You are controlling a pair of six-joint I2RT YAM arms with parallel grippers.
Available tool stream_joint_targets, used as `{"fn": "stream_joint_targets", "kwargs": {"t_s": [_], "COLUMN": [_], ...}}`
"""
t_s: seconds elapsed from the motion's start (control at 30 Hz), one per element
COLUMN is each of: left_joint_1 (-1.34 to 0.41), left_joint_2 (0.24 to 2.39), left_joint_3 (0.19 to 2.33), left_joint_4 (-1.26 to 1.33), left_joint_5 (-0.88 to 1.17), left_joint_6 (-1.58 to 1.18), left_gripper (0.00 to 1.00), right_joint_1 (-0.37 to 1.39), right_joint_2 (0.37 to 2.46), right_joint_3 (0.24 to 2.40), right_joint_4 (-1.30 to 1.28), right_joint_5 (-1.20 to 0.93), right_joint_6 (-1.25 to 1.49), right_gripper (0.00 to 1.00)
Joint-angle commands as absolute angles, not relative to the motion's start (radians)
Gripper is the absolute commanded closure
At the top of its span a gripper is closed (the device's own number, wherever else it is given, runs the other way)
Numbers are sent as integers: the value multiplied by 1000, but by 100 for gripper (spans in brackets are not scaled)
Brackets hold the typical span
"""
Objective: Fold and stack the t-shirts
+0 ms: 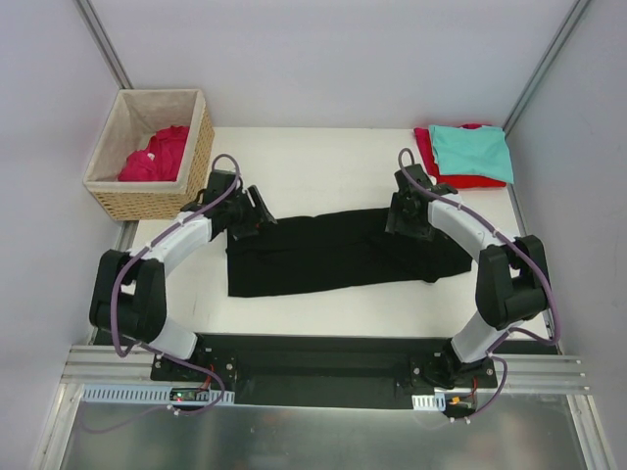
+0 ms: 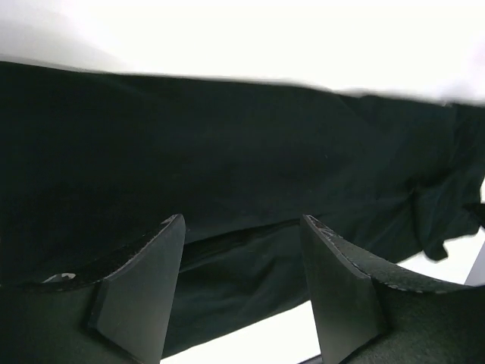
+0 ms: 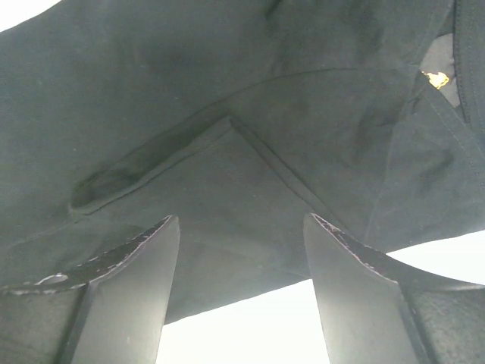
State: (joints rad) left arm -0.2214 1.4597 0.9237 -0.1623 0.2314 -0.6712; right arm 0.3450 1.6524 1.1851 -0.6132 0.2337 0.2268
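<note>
A black t-shirt (image 1: 338,253) lies folded into a long band across the middle of the white table. My left gripper (image 1: 257,217) hovers over its far left corner, jaws open, with black cloth (image 2: 242,174) below them and nothing pinched. My right gripper (image 1: 402,217) stands open over the shirt's far right end, above a folded sleeve (image 3: 227,174). A teal t-shirt (image 1: 472,151) lies folded on a red t-shirt (image 1: 468,180) at the back right. A crimson-pink t-shirt (image 1: 157,157) sits crumpled in the basket.
The wicker basket (image 1: 201,147) with beige lining stands at the back left, on the table's (image 1: 313,166) corner. Metal frame posts rise at both back corners. The arms' bases sit on the black rail at the near edge.
</note>
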Motion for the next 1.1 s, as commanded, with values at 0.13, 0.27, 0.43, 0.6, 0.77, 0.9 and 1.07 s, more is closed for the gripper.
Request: {"fn": "stream_joint_targets", "kwargs": {"t_s": [0.13, 0.27, 0.43, 0.6, 0.77, 0.9, 1.07], "left_joint_1": [-324, -333, -345, -429, -488, -509, -525], "left_joint_2": [1591, 1583, 1572, 1638, 1827, 1956, 2126], "left_joint_3": [1035, 1008, 979, 1115, 1215, 1161, 1135], "left_joint_4": [-107, -106, -98, -35, 203, 552, 831], "left_joint_5": [281, 272, 268, 406, 592, 733, 801], "left_joint_6": [-680, -680, -692, -676, -748, -923, -1099], "left_gripper": [39, 39, 39, 38, 39, 39, 39], "right_joint_1": [353, 353, 353, 341, 314, 302, 301], "right_joint_2": [1620, 1628, 1626, 1594, 1548, 1506, 1476], "right_joint_3": [1223, 1213, 1210, 1226, 1197, 1164, 1147], "right_joint_4": [-609, -607, -607, -611, -591, -577, -587], "right_joint_5": [245, 247, 253, 265, 201, 167, 182], "right_joint_6": [218, 218, 221, 222, 235, 233, 221], "right_gripper": [29, 29, 29, 28, 28, 28, 28]}}
